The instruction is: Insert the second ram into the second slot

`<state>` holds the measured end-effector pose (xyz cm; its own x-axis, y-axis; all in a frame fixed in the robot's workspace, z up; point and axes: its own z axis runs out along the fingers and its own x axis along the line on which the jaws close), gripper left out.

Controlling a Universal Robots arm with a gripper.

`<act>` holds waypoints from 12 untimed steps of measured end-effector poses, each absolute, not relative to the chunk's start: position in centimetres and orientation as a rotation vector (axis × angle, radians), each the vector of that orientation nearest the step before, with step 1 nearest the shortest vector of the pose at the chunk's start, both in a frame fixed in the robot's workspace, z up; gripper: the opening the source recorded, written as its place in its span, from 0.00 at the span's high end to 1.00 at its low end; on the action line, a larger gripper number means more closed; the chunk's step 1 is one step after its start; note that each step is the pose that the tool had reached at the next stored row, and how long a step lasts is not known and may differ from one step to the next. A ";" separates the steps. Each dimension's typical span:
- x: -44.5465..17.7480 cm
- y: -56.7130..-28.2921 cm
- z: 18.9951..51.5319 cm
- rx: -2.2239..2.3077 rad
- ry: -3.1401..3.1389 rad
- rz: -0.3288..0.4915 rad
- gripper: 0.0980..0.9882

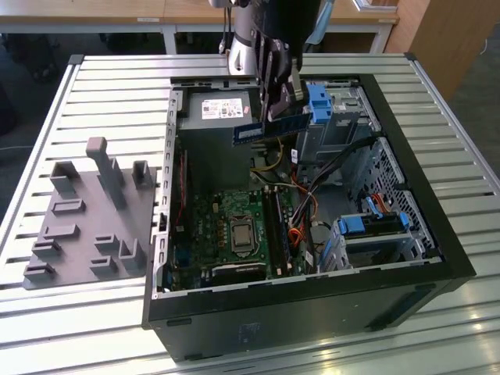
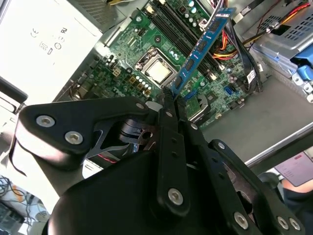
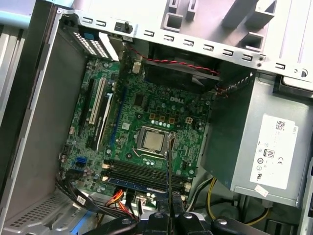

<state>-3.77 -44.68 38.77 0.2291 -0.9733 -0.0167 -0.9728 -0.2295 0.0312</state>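
My gripper (image 1: 280, 100) hangs over the far part of the open computer case (image 1: 406, 226) and is shut on the second ram (image 1: 266, 129), a dark blue stick with a pale label held level above the board. In the second wrist view the second ram (image 2: 198, 46) juts out from the closed gripper (image 2: 168, 96) over the green motherboard (image 2: 142, 44). In the first wrist view the second ram (image 3: 168, 166) appears edge-on as a thin line, above the long memory slots (image 3: 142, 172) beside the processor (image 3: 152, 140). The memory slots (image 1: 275, 226) lie well below the stick.
A grey power supply (image 1: 215, 109) sits at the case's far end, next to the gripper. Blue-handled drive cages (image 1: 371, 226) and loose cables (image 1: 312, 195) crowd the exterior view's right side. A grey holder plate (image 1: 86, 226) with upright posts lies on the slatted table (image 1: 94, 86).
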 end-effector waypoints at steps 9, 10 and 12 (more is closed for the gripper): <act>-3.8 -44.7 38.8 2.493 -1.887 -0.050 0.96; -3.8 -44.7 38.8 2.497 -1.881 -0.050 0.96; -3.8 -44.7 38.8 2.506 -1.869 -0.050 0.96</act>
<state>-3.77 -44.68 38.77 0.2847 -0.9585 -0.0166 -0.9580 -0.2851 0.0312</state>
